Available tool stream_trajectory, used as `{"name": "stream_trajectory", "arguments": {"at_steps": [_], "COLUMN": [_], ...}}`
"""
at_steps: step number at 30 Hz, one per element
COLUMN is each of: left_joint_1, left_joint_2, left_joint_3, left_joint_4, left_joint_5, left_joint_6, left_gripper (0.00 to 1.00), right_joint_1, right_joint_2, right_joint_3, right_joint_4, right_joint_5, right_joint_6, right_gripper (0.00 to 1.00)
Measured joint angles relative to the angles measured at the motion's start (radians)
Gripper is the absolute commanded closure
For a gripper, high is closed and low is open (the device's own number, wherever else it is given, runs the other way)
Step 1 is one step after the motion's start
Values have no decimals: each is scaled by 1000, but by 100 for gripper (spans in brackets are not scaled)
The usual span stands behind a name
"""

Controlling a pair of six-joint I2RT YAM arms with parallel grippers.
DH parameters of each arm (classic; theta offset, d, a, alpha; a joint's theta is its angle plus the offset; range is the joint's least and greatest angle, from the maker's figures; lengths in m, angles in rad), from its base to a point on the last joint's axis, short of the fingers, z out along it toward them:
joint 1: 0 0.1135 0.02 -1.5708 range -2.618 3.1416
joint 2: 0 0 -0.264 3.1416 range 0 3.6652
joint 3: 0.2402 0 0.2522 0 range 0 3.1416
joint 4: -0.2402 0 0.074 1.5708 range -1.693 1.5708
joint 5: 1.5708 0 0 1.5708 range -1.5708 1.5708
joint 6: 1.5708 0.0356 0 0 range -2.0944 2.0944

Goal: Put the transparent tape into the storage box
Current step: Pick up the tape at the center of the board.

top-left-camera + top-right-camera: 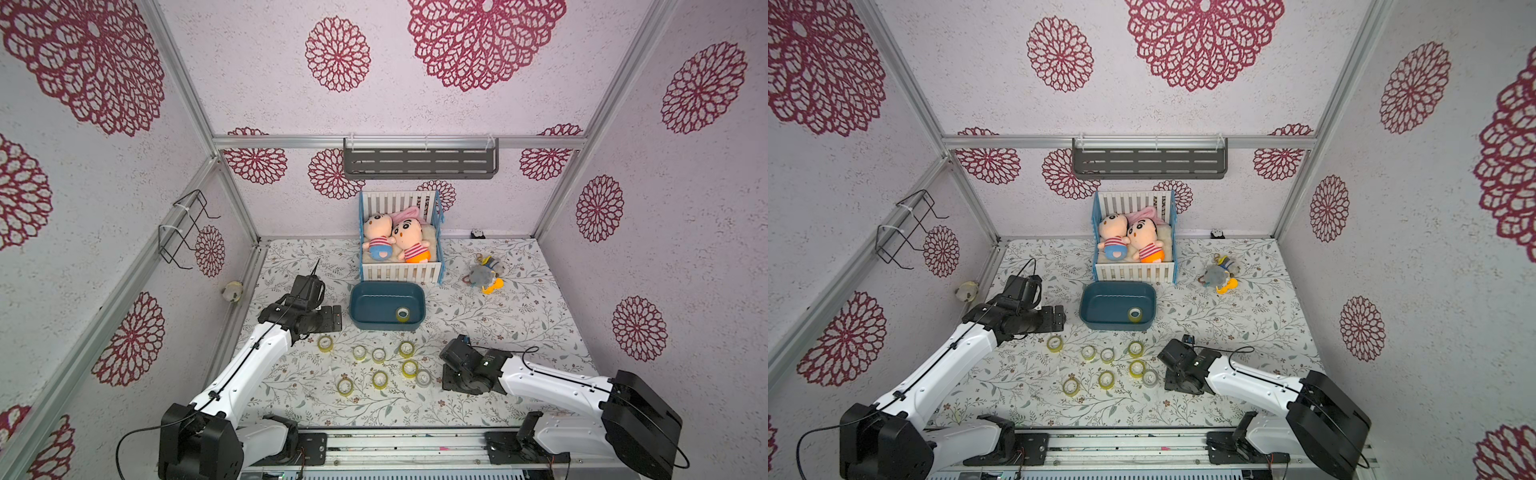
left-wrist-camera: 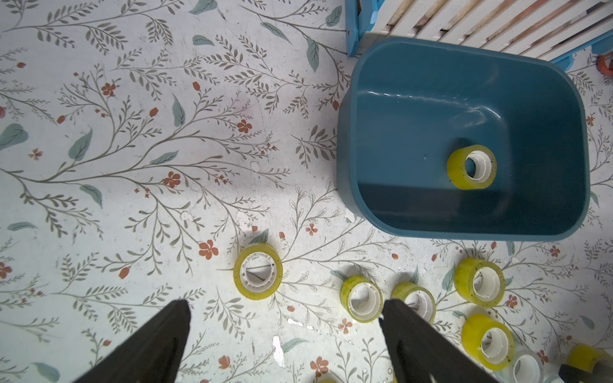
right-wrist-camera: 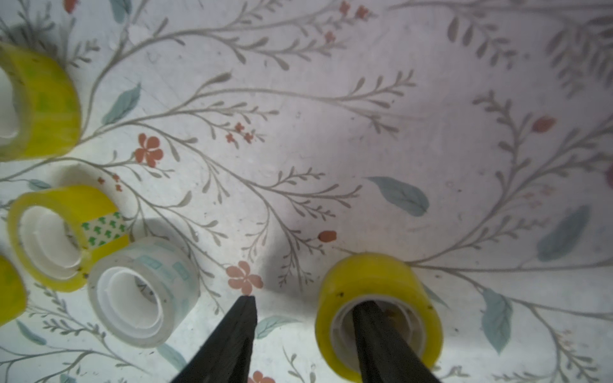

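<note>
On floral tabletop (image 3: 331, 139), right gripper (image 3: 305, 300) straddles tape roll (image 3: 374, 278), one finger inside core.

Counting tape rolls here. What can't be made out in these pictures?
Both top views: the yellow roll at the right gripper is hidden under that arm's wrist.
Right wrist view: another yellow roll cut off by the edge.
Top views: small black-and-white object at the back wall, too small to identify.

I see one tape roll (image 1: 402, 314) in storage box (image 1: 374, 303), box just before crib (image 1: 399, 272); other rolls (image 1: 379, 355) on surface (image 1: 519, 332) before the box.
</note>
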State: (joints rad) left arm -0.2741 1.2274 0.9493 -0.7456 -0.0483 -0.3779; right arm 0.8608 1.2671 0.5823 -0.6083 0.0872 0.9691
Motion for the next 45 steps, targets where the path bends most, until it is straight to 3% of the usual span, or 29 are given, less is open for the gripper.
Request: {"name": "stream_trajectory", "arguments": {"at_steps": [7, 17, 25, 36, 45], "left_joint_1": [0, 0, 0, 0, 0], "left_joint_2": [0, -6, -6, -42, -55], "left_joint_3": [0, 0, 0, 0, 2], "left_joint_4": [0, 0, 0, 1, 9], "left_joint_5": [-3, -8, -11, -14, -3], "left_joint_6": [0, 0, 0, 1, 7], "left_gripper": [3, 3, 3, 3, 3], "right_joint_1": [0, 0, 0, -13, -84], "right_joint_2": [11, 13, -49, -43, 238], "right_joint_3": [-1, -4, 32, 354, 739], "right_joint_4": [19, 16, -94, -213, -220], "right_joint_5": [14, 51, 76, 105, 99], "right_joint_6": [-13, -19, -33, -90, -248], "right_gripper": [53, 79, 87, 91, 93]}}
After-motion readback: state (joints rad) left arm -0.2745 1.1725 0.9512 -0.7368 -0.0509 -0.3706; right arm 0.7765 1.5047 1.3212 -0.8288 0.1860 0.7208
